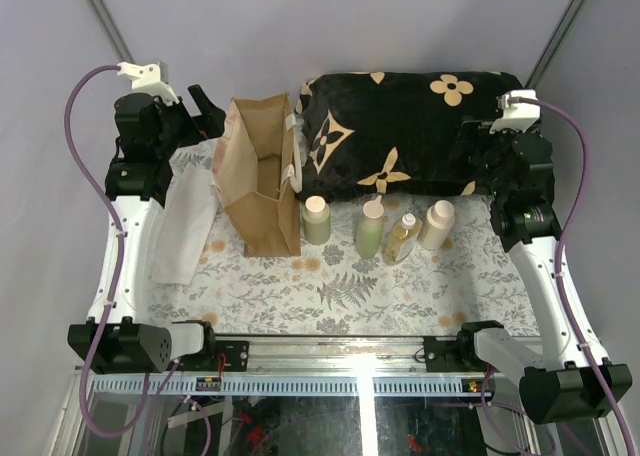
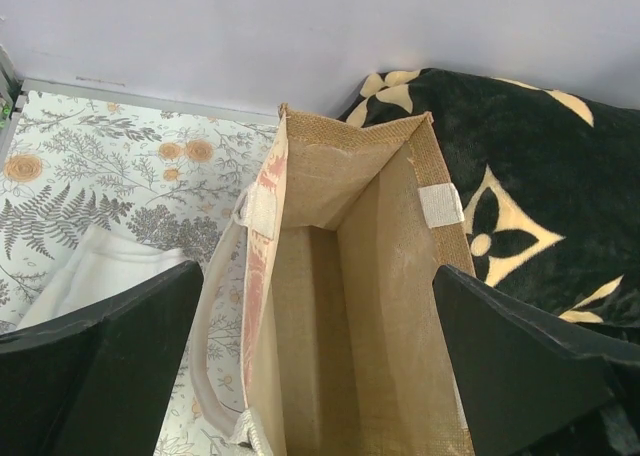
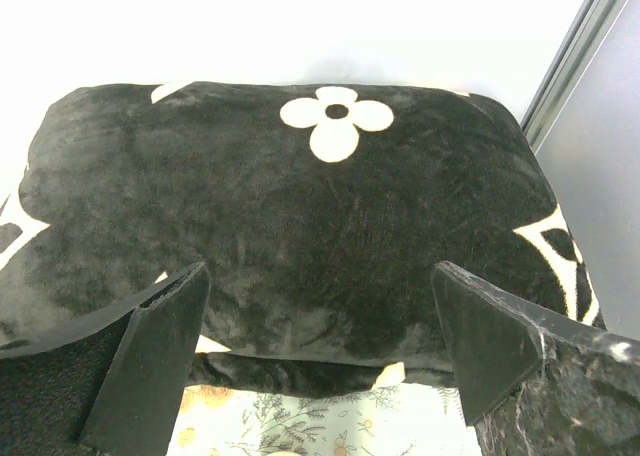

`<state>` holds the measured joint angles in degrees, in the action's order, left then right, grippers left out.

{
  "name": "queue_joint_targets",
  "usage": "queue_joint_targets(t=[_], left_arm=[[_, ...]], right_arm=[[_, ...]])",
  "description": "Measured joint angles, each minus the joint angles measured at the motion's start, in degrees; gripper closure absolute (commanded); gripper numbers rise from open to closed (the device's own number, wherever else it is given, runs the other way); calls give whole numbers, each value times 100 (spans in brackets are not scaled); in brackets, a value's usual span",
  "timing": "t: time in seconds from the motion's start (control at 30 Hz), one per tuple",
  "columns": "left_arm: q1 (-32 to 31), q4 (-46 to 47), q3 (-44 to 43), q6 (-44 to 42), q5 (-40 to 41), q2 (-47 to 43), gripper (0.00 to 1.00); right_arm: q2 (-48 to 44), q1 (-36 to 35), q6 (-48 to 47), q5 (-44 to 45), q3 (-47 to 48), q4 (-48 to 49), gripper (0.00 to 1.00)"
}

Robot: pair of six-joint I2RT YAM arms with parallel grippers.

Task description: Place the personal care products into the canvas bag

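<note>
The tan canvas bag (image 1: 260, 176) stands open at the back left of the table. The left wrist view looks down into its empty inside (image 2: 340, 306). Four small bottles stand in a row to its right: a greenish one (image 1: 316, 221), a second greenish one (image 1: 371, 231), a clear amber one (image 1: 402, 238) and a cream-beige one (image 1: 436, 224). My left gripper (image 1: 207, 111) (image 2: 320, 376) is open and empty, just behind and left of the bag's mouth. My right gripper (image 1: 472, 156) (image 3: 320, 366) is open and empty at the right end of the black cushion, behind and right of the bottles.
A big black cushion with beige flower marks (image 1: 410, 126) (image 3: 300, 206) (image 2: 540, 176) lies at the back right, touching the bag. A white folded cloth (image 1: 185, 226) (image 2: 100, 276) lies left of the bag. A floral tablecloth (image 1: 330, 291) covers the table.
</note>
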<state>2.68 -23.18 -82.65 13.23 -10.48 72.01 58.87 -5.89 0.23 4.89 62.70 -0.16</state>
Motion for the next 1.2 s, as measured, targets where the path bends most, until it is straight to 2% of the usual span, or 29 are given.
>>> queue_joint_targets(t=[0.3, 0.47, 0.7, 0.83, 1.03, 1.2], left_arm=[[0, 15, 46, 170, 4, -9, 0], [153, 306, 396, 490, 35, -146, 0], [256, 247, 142, 391, -841, 223, 0], [111, -7, -151, 79, -1117, 647, 0], [-146, -761, -188, -400, -369, 763, 0], [-140, -968, 98, -503, 407, 614, 0]], right_arm=[[-85, 0, 4, 2, 9, -142, 0], [199, 0, 72, -55, 494, -822, 0], [636, -74, 291, -616, 1432, -1788, 0], [960, -472, 332, -839, 1947, -2468, 0], [1593, -1495, 345, -1036, 2505, -3233, 0], [1873, -1622, 459, -1193, 2555, -3587, 0]])
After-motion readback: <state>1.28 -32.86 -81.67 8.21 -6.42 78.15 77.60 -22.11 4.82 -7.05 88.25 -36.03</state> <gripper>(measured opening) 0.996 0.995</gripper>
